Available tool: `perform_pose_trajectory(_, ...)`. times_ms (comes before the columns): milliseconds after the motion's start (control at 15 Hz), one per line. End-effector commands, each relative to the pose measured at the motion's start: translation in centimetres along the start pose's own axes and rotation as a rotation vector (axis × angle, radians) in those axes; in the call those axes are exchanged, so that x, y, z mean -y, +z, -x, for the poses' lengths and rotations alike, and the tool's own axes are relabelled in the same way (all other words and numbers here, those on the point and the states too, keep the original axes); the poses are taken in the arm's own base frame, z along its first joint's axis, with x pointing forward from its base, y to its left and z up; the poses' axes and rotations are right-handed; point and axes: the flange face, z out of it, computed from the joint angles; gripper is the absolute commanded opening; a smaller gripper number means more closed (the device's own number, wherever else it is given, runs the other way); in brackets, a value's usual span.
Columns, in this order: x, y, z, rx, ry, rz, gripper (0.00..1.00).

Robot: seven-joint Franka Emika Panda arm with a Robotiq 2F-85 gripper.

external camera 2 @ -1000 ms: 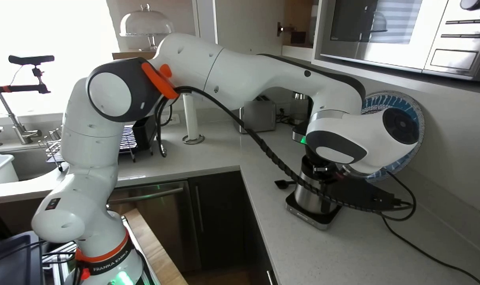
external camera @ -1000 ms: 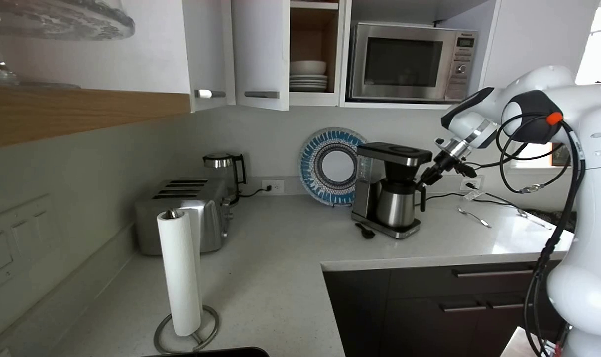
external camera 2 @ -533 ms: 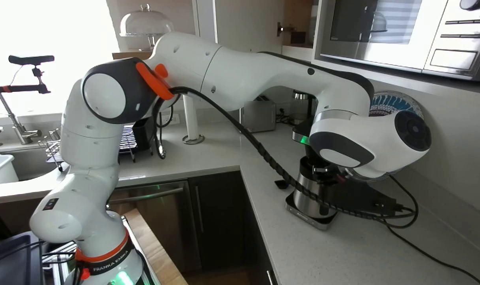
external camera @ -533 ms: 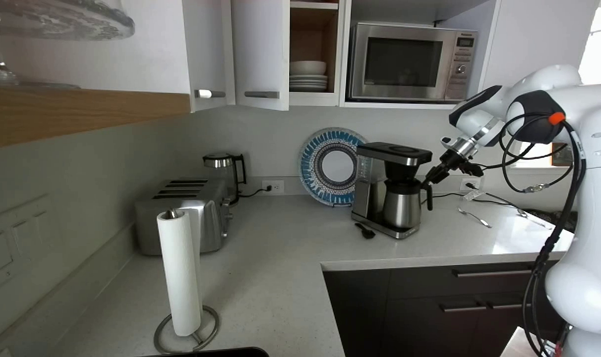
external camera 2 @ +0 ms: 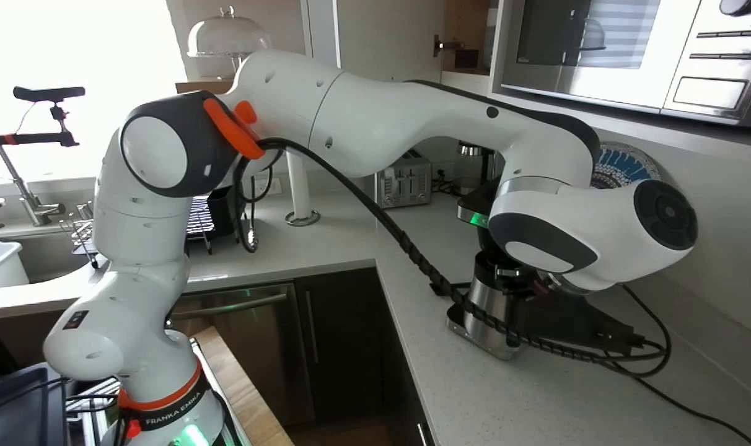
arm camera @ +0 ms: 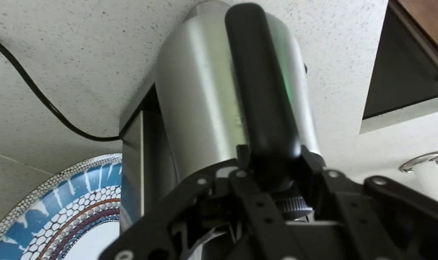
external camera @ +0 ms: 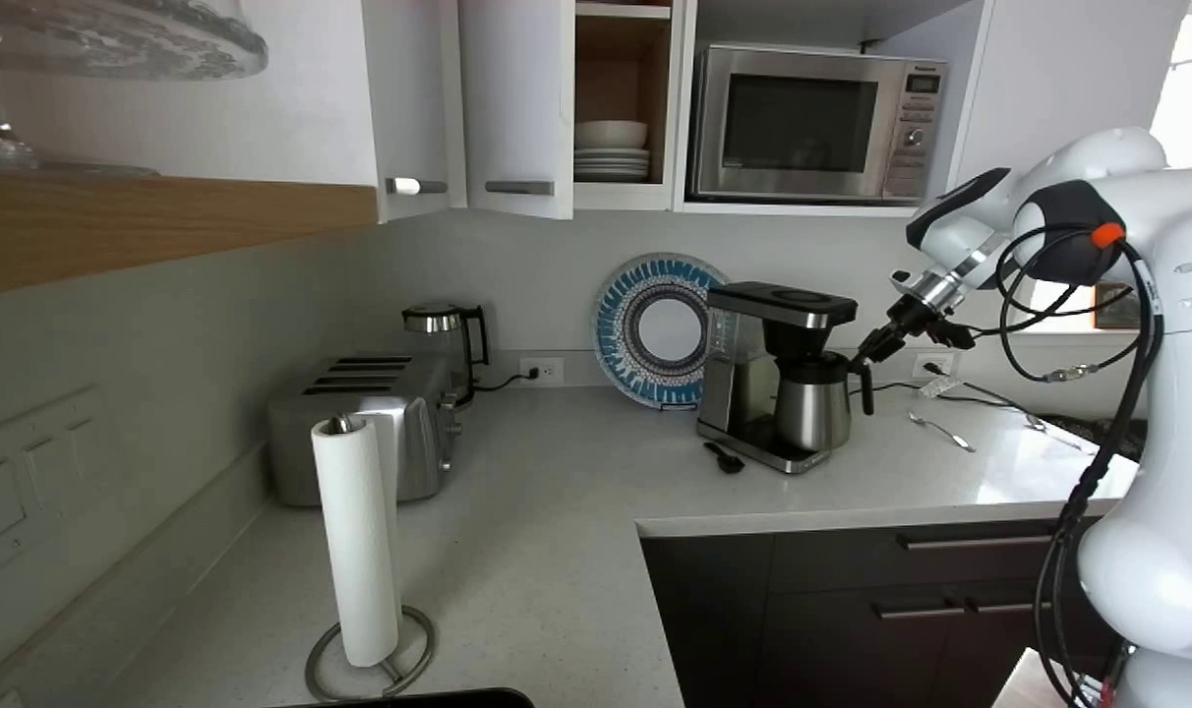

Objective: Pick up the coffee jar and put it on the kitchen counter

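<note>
Fingers (arm camera: 243, 155) clamped on the black handle (arm camera: 257, 72) of the coffee jar (external camera: 812, 413), one either side! The jar's upright, partly out of the coffee machine (external camera: 783, 305), jutting past the edge of its base plate (external camera: 768, 455); resting there or lifted, I can't tell. Just beside the machine, a black scoop (external camera: 727, 460) lies on the counter (external camera: 557, 492).

In an exterior view, a paper towel roll (external camera: 360, 546) stands in front of a toaster (external camera: 424, 433) with a kettle (external camera: 444, 339) behind it, a blue-patterned plate (external camera: 667, 331) stands upright by the wall (external camera: 547, 256), partly hidden by the coffee machine (external camera: 793, 329), a black scoop (external camera: 727, 459) lies beside that machine, and a microwave (external camera: 817, 123) sits above.
</note>
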Motion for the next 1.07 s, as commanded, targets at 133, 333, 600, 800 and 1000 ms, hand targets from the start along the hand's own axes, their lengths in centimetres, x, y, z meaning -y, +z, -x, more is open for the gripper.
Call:
perform_pose_trajectory(133,-1.6,-3.5,1.3,-0.063,0.055,0.086,0.09)
perform_pose_trajectory(333,-2.4,-4.1,1.9,-0.112,0.079,0.131,0.09)
perform_pose_trajectory(600,-3.7,-4.3,2.7,-0.168,0.141,0.207,0.09)
perform_pose_trajectory(800,-4.8,-4.6,3.0,-0.193,0.177,0.280,0.09)
perform_pose_trajectory(1000,-5.8,-4.1,3.7,-0.194,0.212,0.324,0.09)
